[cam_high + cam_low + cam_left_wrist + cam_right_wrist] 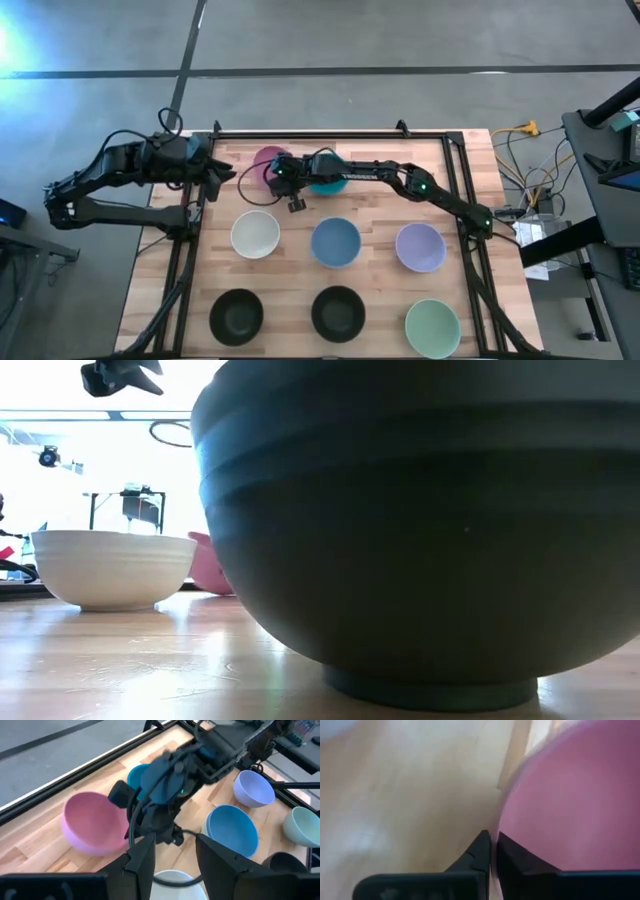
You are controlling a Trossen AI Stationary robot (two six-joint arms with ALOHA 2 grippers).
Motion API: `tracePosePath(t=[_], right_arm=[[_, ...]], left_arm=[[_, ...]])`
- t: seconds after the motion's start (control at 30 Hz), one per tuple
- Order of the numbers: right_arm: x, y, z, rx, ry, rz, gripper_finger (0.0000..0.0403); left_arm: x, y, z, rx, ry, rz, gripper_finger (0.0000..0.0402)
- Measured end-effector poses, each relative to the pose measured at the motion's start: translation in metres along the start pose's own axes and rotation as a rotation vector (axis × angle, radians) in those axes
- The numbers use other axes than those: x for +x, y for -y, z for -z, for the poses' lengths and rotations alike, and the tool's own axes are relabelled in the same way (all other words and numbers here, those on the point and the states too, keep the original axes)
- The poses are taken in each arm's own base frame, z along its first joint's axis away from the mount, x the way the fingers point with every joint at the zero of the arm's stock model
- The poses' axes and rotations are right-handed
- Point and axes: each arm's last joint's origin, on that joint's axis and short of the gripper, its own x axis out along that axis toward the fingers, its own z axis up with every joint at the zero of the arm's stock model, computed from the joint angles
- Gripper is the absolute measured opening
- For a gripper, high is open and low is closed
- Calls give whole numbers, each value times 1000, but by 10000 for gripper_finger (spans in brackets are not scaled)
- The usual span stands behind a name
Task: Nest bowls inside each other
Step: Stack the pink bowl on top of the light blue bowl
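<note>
The pink bowl (262, 162) stands at the table's far side, with the teal bowl (328, 182) to its right under my right arm. My right gripper (493, 839) is shut on the pink bowl. In the middle row stand a white bowl (255, 235), a blue bowl (335, 242) and a lavender bowl (420, 247). Two black bowls (237, 315) (338, 312) and a pale green bowl (432, 328) stand along the near edge, each on its base. My left gripper (175, 865) hangs open at the table's far left, touching nothing. My right gripper pinches the pink bowl's rim (501, 827) on its near-right side, one finger inside the bowl and one outside. The fingers slant down from the table's right. In the low view the bowl (208, 565) sits low on the table behind the white bowl.
A black metal frame (330, 133) runs around the wooden table top. Bare wood lies between the rows of bowls. One black bowl (420, 530) fills most of the low view, close to that camera. Cables and equipment (530, 200) sit off the table's right side.
</note>
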Motion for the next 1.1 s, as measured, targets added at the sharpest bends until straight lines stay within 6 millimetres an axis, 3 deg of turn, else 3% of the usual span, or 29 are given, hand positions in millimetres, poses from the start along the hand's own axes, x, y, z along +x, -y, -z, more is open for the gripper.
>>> tracePosePath(t=[0.2, 0.37, 0.6, 0.8, 0.93, 1.1], right_arm=[[-46, 14, -25, 35, 78, 62, 10], [-115, 30, -48, 262, 200, 82, 10], [-202, 26, -58, 554, 300, -143, 9], [-260, -12, -52, 603, 150, -255, 9], [-280, -56, -42, 679, -47, -303, 9], [-299, -114, -49, 743, 4, -365, 9]], left_arm=[[-10, -3, 2, -5, 32, 16, 125], [-20, -7, 5, -10, 74, 17, 125], [-28, -10, 8, 30, 107, 8, 125], [-23, -9, 7, 129, 89, -4, 125], [-19, -8, 6, 193, 75, -12, 125], [-12, -6, 5, 244, 45, -25, 125]])
